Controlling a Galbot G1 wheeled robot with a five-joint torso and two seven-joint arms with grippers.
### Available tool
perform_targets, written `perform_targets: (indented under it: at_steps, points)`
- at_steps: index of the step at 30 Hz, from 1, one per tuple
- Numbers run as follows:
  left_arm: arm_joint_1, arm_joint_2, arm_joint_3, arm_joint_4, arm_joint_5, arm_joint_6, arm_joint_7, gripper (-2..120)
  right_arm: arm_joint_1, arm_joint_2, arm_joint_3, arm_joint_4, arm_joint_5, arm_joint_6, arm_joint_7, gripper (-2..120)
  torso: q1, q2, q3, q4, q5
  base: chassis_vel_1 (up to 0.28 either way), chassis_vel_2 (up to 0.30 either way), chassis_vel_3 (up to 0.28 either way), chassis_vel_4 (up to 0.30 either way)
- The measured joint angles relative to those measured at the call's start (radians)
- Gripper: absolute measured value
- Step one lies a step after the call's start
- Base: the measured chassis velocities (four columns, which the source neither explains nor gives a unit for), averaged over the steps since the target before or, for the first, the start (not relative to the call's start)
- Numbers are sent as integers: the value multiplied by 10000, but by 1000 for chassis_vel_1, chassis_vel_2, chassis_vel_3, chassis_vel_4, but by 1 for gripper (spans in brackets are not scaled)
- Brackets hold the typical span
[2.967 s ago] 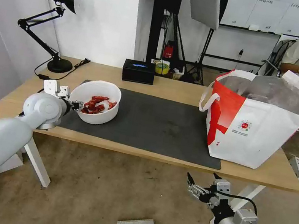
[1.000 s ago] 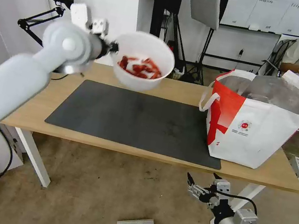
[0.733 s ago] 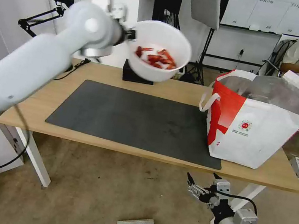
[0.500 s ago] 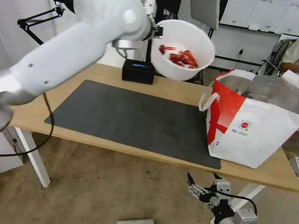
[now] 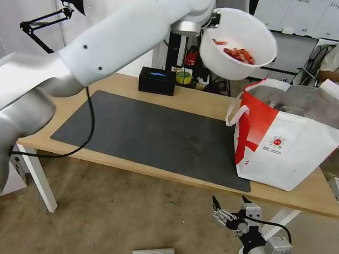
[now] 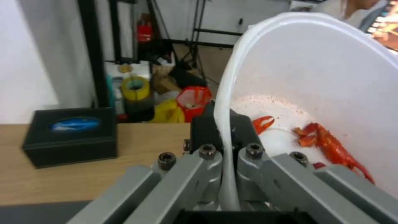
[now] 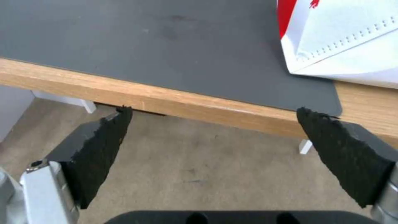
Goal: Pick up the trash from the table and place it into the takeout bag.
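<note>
The left gripper (image 6: 226,155) is pinching the bowl (image 5: 238,45) by its rim, holding it high beside the bag (image 5: 294,140) at the table's (image 5: 183,96) right end, seemingly for dropping in, while the right gripper (image 5: 227,207) is hanging open below the front edge.

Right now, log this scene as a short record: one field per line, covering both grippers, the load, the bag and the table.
left gripper: shut on the bowl's rim, raised high above the table
bowl: white, tilted, red scraps inside, just left of the bag's mouth
takeout bag: upright, open, at the mat's right end
right gripper: open, parked below the table's front edge
table: black box near the back edge
</note>
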Motion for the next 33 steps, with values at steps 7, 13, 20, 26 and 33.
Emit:
perform_targets:
  at_steps: [7, 13, 20, 26, 33]
  points:
    - [-164, -1301, 1, 813, 154, 12, 42, 0, 0, 0, 0, 0, 0, 0, 0, 100, 0, 0, -1, -5, 3, 0, 0, 0, 0]
    - [-228, -1863, 210, 1273, 448, -16, 270, 0, 0, 0, 0, 0, 0, 0, 0, 100, 0, 0, -1, -5, 3, 0, 0, 0, 0]
    - [-44, -1864, 651, 1426, 591, -85, 536, 0, 0, 0, 0, 0, 0, 0, 0, 100, 0, 0, 0, 1, 0, 0, 0, 0, 0]
    - [230, -1826, 971, 1365, 992, -33, 995, 0, 0, -1, 0, 0, 0, 0, 0, 100, 0, 0, -1, 0, -1, 0, 0, 0, 0]
    - [352, -1812, 1260, 1214, 1542, -85, 1425, 0, 0, 0, 0, -1, 0, 1, 0, 100, 0, 1, -1, -2, -1, 0, 0, 0, 0]
